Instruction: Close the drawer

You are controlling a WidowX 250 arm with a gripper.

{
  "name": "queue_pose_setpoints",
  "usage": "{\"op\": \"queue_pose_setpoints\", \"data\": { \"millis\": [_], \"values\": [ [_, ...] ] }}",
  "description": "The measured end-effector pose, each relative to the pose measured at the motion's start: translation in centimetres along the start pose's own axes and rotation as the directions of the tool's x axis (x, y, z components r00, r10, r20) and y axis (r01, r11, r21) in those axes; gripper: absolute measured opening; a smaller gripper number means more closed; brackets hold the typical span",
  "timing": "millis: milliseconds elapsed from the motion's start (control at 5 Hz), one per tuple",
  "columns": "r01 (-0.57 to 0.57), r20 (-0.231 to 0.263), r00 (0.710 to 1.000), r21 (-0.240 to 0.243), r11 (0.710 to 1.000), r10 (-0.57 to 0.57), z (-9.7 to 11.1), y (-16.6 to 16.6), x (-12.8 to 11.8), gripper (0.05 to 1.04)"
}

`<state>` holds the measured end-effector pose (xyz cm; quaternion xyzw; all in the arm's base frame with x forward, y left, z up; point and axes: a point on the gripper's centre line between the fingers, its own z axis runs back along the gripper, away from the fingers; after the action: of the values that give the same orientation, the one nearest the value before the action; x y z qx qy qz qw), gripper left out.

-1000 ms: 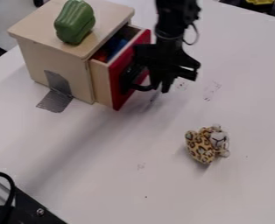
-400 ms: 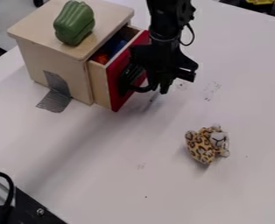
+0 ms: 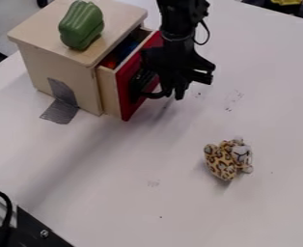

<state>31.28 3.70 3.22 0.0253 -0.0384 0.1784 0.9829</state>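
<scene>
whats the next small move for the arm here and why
Probably a gentle push of the gripper against the red drawer front, toward the box, since the drawer sticks partly out and the gripper is beside its front.

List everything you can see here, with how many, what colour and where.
Cabinet: one, pale wood, upper left
Drawer: one, pale wood with red front, partly out of the cabinet
Pepper: one, green, on the cabinet
Small items: at least two, blue and red-orange, inside the drawer
Tape: grey, cabinet side and table
Spotted plush toy: one, tan and black, right of centre
Table: one, white, underneath
Hardware: black, lower left corner
Yellow item: one, top right edge
Arm: one, black, top
Gripper: one, black, by the drawer front
</scene>
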Motion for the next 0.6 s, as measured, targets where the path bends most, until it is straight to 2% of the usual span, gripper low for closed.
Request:
{"op": "queue_pose_setpoints", "data": {
  "millis": [200, 400, 600],
  "values": [
    [0.002, -0.029, 1.000, 0.008, 1.000, -0.002, 0.0, 0.6, 0.2, 0.125],
    [-0.001, -0.034, 0.999, 0.025, 1.000, 0.001, -0.1, 1.4, 0.5, 0.125],
    [-0.006, -0.046, 0.999, 0.064, 0.998, 0.009, 0.0, 3.1, 0.6, 0.163]
  ]
}}
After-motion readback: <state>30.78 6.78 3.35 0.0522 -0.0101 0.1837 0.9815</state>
